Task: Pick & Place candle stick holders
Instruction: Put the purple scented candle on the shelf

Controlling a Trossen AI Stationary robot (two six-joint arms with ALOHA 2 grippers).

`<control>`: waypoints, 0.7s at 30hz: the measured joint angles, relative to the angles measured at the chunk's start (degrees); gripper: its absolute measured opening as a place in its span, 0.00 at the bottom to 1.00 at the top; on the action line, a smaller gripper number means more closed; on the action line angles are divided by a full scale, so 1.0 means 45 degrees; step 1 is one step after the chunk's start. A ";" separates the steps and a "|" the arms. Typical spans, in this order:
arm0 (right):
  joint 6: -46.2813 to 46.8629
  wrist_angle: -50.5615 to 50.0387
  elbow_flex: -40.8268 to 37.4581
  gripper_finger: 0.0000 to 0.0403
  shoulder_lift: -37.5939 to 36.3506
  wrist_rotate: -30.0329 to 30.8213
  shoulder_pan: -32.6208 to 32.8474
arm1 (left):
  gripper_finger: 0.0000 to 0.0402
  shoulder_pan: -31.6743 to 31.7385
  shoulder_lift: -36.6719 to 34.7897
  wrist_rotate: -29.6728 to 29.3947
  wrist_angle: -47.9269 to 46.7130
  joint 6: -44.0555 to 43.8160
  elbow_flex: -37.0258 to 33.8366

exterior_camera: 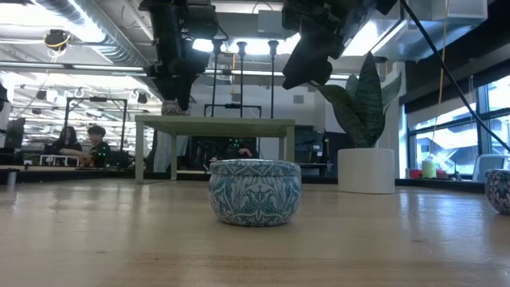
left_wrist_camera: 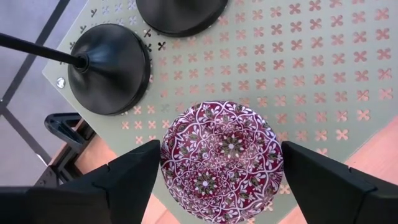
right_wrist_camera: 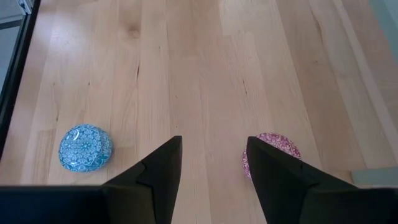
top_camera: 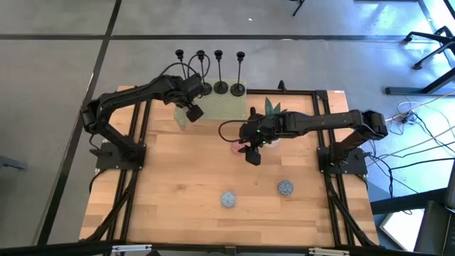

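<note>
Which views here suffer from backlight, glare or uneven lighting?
Low view: ceiling lights and windows backlight the arms into silhouettes above the teal patterned round tin. High view: sunlight washes out the grey floor at the bottom-right corner. Left wrist view: soft sheen on the black candlestick holder, on its round base.

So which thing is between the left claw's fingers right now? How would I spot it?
Find the pale green patterned stand at the table's far edge, where the black candle holders sit. Right between the open left claw's fingers, near the stand's edge, is a round tin. It's the only dark red, flower-patterned thing there; its neighbours are plain black.
</note>
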 joint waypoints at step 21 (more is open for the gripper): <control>0.0000 0.0000 0.0000 0.45 0.0000 -0.0001 0.0000 | 0.83 -0.0697 0.0000 -0.1279 -0.0010 0.0683 0.0000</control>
